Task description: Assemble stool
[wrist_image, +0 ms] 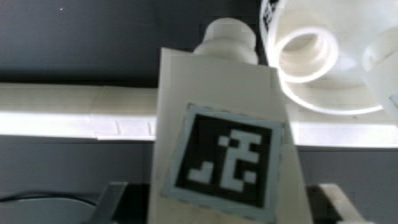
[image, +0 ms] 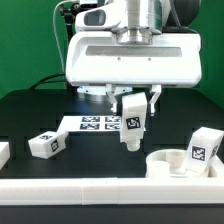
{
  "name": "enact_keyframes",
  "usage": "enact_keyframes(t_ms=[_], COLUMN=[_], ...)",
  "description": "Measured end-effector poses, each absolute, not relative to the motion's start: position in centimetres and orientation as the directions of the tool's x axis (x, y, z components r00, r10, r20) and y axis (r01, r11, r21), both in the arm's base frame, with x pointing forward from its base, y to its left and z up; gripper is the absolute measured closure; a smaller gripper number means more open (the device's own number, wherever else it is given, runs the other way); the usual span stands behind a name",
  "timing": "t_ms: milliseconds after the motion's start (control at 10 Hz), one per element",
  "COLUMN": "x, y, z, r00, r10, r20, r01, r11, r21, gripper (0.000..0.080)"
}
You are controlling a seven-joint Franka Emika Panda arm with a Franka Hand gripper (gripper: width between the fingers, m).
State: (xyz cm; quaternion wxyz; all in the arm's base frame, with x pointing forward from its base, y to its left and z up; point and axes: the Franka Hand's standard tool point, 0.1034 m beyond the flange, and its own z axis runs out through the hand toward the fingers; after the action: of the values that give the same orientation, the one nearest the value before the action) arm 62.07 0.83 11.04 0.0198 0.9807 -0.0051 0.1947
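My gripper (image: 132, 106) is shut on a white stool leg (image: 132, 120) and holds it above the black table, tag facing the camera and narrow peg end pointing down. In the wrist view the leg (wrist_image: 222, 140) fills the middle between the two fingers (wrist_image: 121, 200), with the gripper (wrist_image: 222, 206) closed on its sides. The round white seat (image: 170, 164) lies at the front on the exterior view's right, a little beyond the held leg; the wrist view shows the seat's ring (wrist_image: 338, 85) past the peg. Another leg (image: 203, 149) stands at the seat's right edge.
A loose leg (image: 45, 143) lies on the table at the exterior view's left, and another white part (image: 3, 152) shows at the far left edge. The marker board (image: 92, 124) lies behind the held leg. A long white rail (image: 80, 186) borders the front.
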Motion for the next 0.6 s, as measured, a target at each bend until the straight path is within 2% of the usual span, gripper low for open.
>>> enact_keyframes(t_ms=[100, 300, 600], x=[62.3, 63.1, 63.3], y=[1.3, 2.2, 2.5], z=[11.2, 11.6, 11.5], r00=[0.921, 0.907, 0.906], r10=[0.013, 0.113, 0.124], r20=[0.39, 0.405, 0.404], r01=[-0.003, 0.089, 0.1], r11=[-0.999, -0.993, -0.992], r21=[0.041, 0.077, 0.081], gripper=[0.0475, 0.0475, 0.0475])
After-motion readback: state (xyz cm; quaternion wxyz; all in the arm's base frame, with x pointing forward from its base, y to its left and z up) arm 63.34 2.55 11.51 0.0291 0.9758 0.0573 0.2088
